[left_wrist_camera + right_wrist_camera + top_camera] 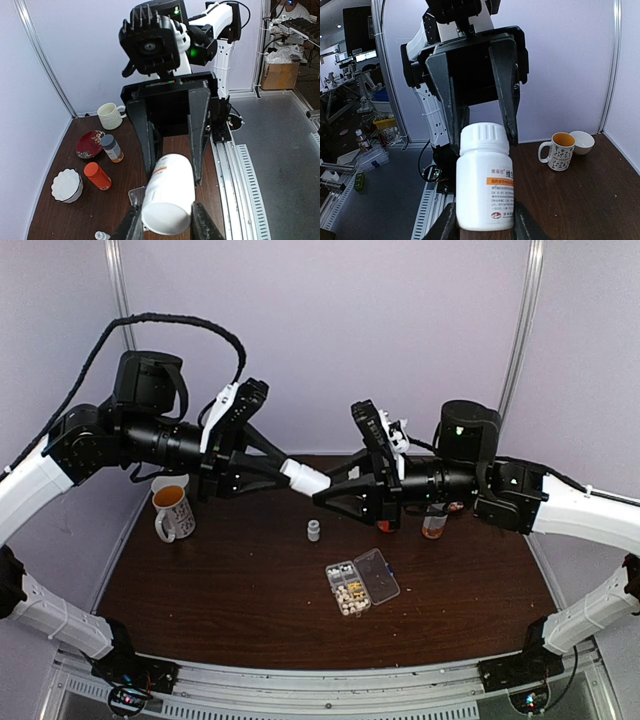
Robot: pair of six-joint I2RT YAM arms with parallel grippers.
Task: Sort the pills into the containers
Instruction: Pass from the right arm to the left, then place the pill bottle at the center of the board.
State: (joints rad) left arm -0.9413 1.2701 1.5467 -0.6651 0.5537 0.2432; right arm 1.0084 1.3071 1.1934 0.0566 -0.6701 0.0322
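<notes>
The left gripper and right gripper both clamp one white bottle between them in mid-air. A jerky twist could drop it outside the clear box well below them.

The big bottle sits between the left jaws and the right jaws, up over the surface. Under them stands a tiny bottle. Nearer the arm bases lies the box, pills inside. A mug stands left of the left jaws.

- left arm and right arm both up, pointing at each other, meeting at the white bottle
- left gripper clamped on the white bottle's cap end
- right gripper clamped round the white bottle's body
</notes>
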